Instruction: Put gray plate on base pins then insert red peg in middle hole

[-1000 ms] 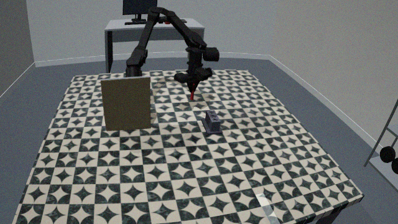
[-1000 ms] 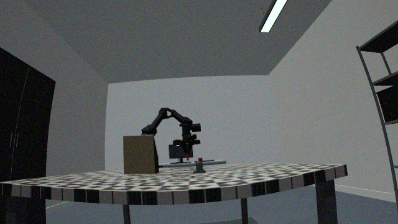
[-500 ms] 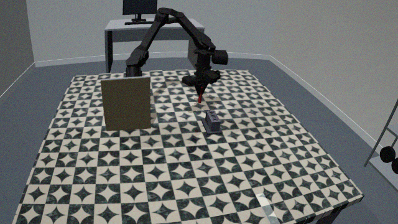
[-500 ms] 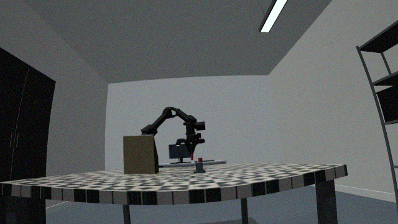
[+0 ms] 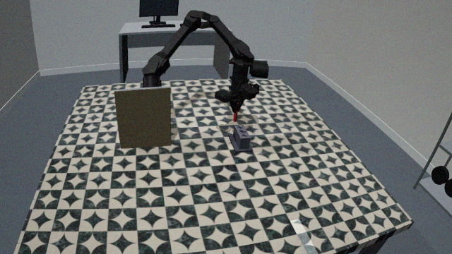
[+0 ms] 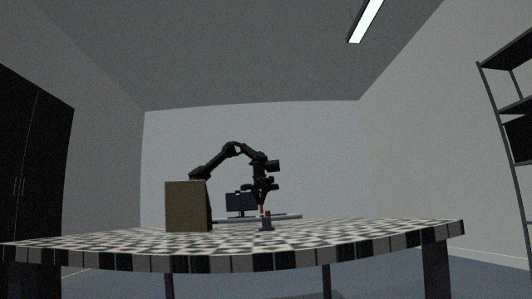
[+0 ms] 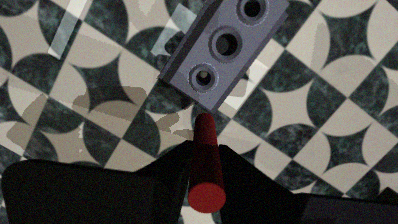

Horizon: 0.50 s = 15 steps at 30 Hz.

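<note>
My gripper point(image 5: 236, 110) point(image 6: 260, 201) point(image 7: 204, 150) is shut on the red peg point(image 5: 235, 117) point(image 6: 261, 208) point(image 7: 206, 172). The peg points down, roughly upright, with its lower end in the air. In the wrist view this end shows just outside the near end of the gray plate point(image 5: 244, 141) point(image 7: 227, 75). The plate lies flat on the base point(image 5: 236, 145) point(image 6: 272, 228), with three holes in a row on top. The middle hole looks dark and empty; a small pale spot shows in the near hole. How far the pins reach up is hard to tell.
A tall brown box-like panel point(image 5: 145, 118) point(image 6: 187, 206) stands on the patterned table, left of the base in the top and exterior views. A desk with a monitor point(image 5: 159, 8) point(image 6: 241, 202) stands behind. A small red thing point(image 6: 268, 213) shows above the plate in the exterior view; its distance is unclear.
</note>
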Motion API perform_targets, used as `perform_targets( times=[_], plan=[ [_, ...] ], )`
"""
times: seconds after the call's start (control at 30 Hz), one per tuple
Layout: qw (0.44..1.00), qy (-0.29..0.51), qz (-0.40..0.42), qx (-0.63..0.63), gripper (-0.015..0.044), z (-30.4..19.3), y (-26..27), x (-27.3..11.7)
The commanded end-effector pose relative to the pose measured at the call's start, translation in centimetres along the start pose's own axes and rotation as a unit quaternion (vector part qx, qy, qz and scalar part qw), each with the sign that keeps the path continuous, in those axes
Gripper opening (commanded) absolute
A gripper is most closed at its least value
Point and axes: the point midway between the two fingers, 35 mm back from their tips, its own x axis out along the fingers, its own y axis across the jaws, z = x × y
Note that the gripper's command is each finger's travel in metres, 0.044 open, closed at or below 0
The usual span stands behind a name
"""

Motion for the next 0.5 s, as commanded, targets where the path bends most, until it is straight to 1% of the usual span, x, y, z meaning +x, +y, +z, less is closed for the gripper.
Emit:
perform_targets(
  times=[0.0, 0.47],
  plan=[
    [1.0, -0.001, 0.001, -0.001, 0.0, 1.7, -0.1, 0.0],
    [1.0, 0.003, 0.005, -0.003, 0.0, 5.6, -0.9, 0.2]
  ],
)
